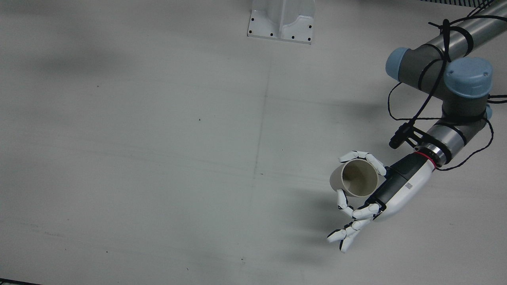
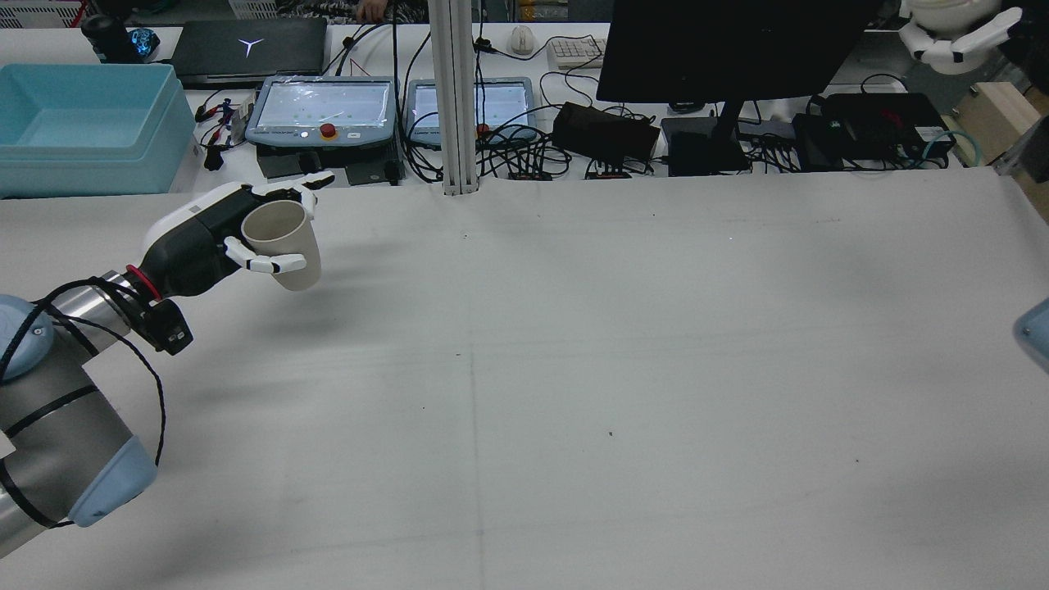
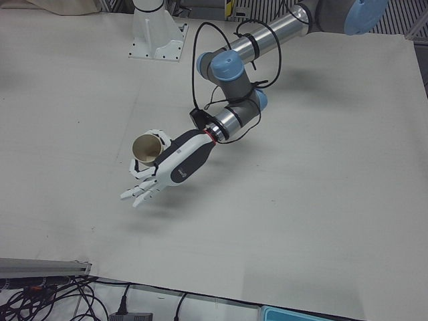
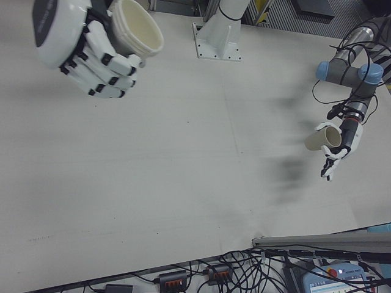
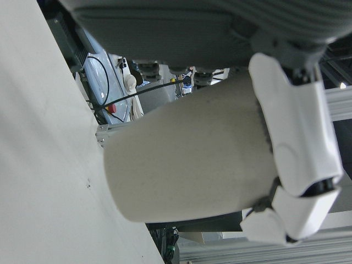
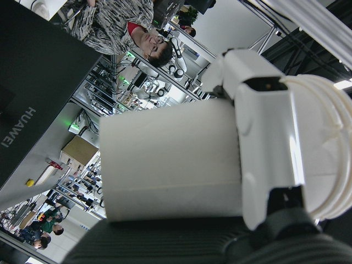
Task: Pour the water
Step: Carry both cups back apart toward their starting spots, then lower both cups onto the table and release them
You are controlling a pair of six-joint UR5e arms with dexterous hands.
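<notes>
Left hand (image 1: 380, 190) is wrapped around a tan paper cup (image 1: 355, 178) and holds it up in the air above the white worktop (image 1: 158, 158). You can find them in the lower right of the front view and at the middle left of the rear view. Two fingers (image 1: 366, 156) pinch the cup near its rim, and the others stick out free below it. The cup leans a little, with its open mouth still mostly up. I think it is kept that way so nothing spills before the pour. From above, the inside looks brown and I cannot see any water in it.

Right hand (image 4: 85, 49) shows at the upper left of the right-front view and at the top right corner of the rear view. It is high up and far from the left one. Its fingers are curled around a second cup (image 4: 137, 27), a whitish one with ridges near the rim. This cup is clearly tilted, and it may be the one that gets filled, but I cannot be sure.

To pour, the two cups must come close together, one mouth over the other. They are well apart now, so the pour looks not yet begun.
</notes>
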